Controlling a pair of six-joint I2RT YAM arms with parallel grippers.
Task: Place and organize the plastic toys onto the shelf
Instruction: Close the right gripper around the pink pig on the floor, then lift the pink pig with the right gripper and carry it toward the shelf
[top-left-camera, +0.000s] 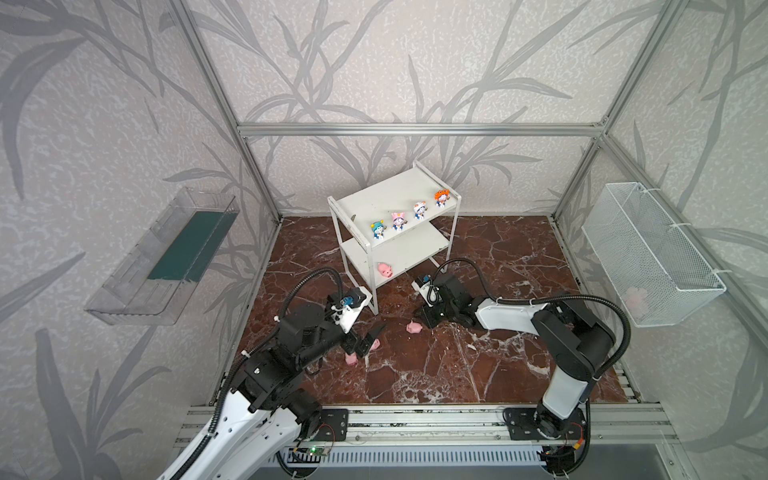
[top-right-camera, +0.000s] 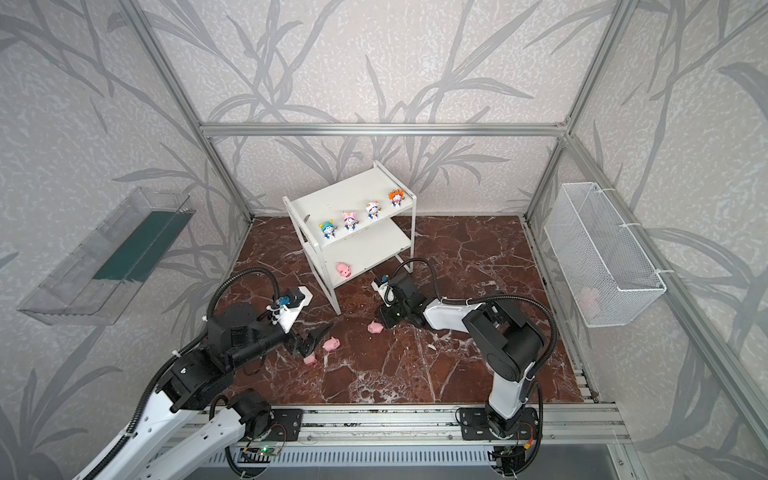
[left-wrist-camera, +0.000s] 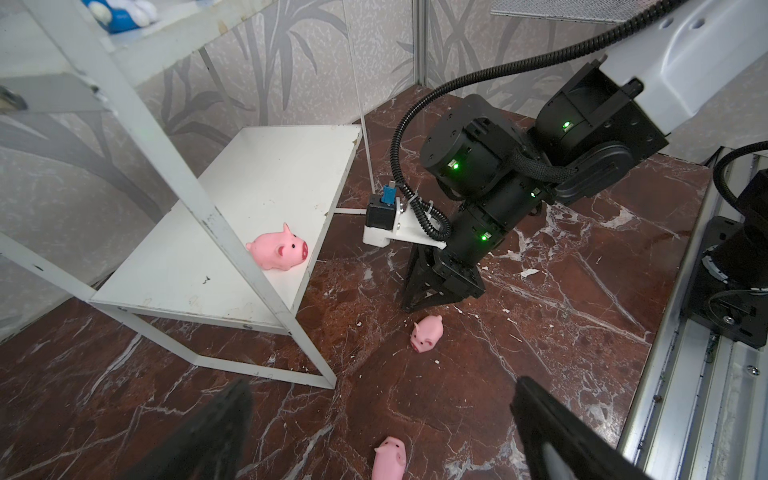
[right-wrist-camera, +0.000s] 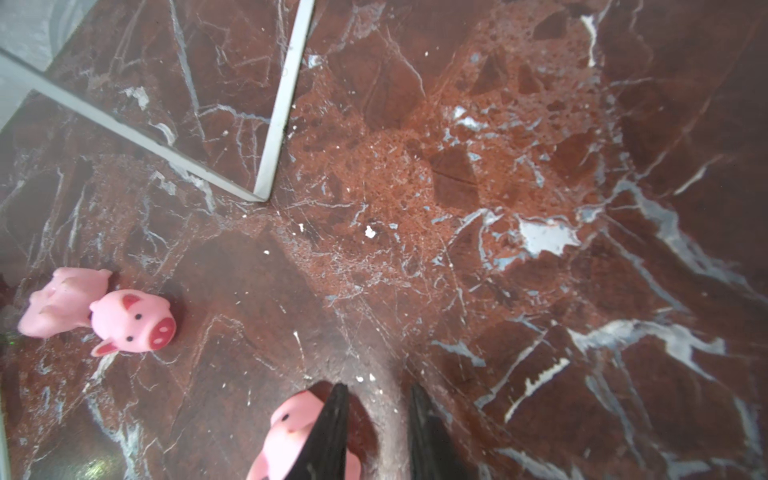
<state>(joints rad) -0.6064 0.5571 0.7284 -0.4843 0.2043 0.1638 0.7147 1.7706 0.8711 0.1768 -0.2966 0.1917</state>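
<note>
The shelf (top-left-camera: 395, 195) stands at the back of the desk (top-left-camera: 498, 353), turned so its open front faces both arms. On its upper board the teal-hat figurine (top-left-camera: 378, 230), pink-hat figurine (top-left-camera: 398, 221), white-hat figurine (top-left-camera: 419, 210) and orange-hat figurine (top-left-camera: 441, 198) stand upright in one evenly spaced row along the front edge, the side the arms can reach. That tier looks finished. The lower board holds only the shelved pig (top-left-camera: 385, 271), on its feet near the front corner, with most of the board free beside it. The remaining work appears to be the pigs on the desk.

The right hand (right-wrist-camera: 378, 399) is down at the desk next to the right-side pig (right-wrist-camera: 299, 432). Its fingers (right-wrist-camera: 332, 419) are narrowed but not pressed together. Bare marble shows through the slim gap, and the pig sits outside it against one finger, so this hand pinches nothing. A grasp would probably need the fingers to spread again and shift sideways over the toy.

The left hand (left-wrist-camera: 380, 384) is spread wide and raised beside the pair of pigs (top-right-camera: 331, 344). In the left wrist view a pig of that pair (left-wrist-camera: 388, 457) lies on the desk between the lines of the fingers, not gripped. The wide spread suits straddling a small rounded body, though the second pig close by could be nudged as the hand comes down.
</note>
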